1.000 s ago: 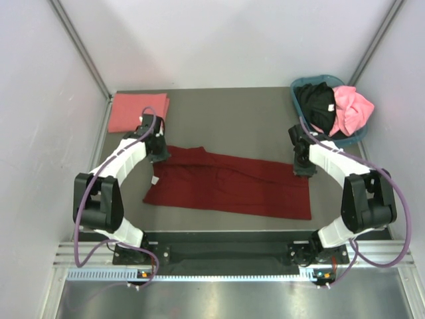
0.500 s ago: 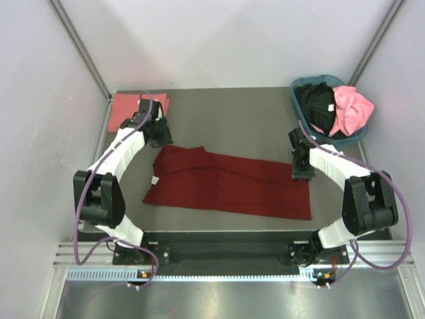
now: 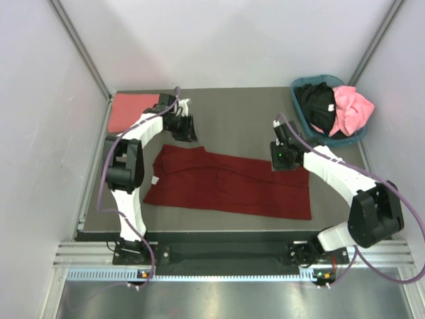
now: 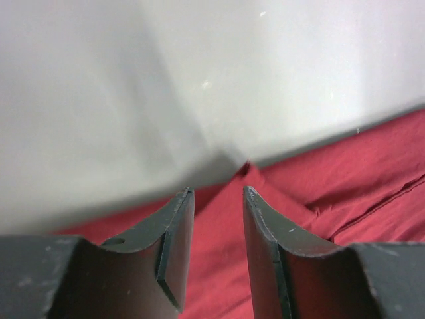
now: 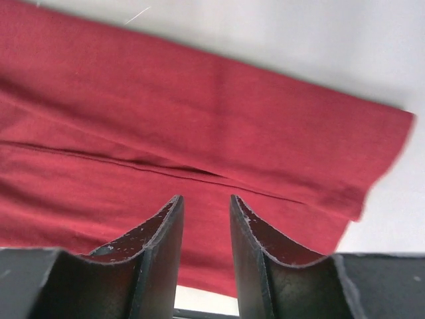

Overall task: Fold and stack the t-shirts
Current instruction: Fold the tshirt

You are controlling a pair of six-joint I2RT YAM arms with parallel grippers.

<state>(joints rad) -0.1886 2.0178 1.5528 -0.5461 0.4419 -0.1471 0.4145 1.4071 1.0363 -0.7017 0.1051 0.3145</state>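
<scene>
Now that my jaws are parting, narrow and empty, I am moving my left gripper [image 4: 216, 193] to the right and lifting my right gripper [image 5: 204, 199] off the far edge of the maroon t-shirt [image 3: 226, 183]. Its lengthwise fold is looking finished, so I am judging a crosswise fold next.

The top external camera sits high above and behind the arm bases. It looks steeply down on the whole counter [image 3: 232, 113], with the bases at 6 o'clock. The left wrist camera sits just behind the left fingers [image 4: 174, 246], close over the dark maroon t-shirt [image 4: 319, 193] at the counter's 10 o'clock. The right wrist camera peers past the right fingers [image 5: 163, 252], close above the same shirt at 3 o'clock. All three views share that shirt.
</scene>
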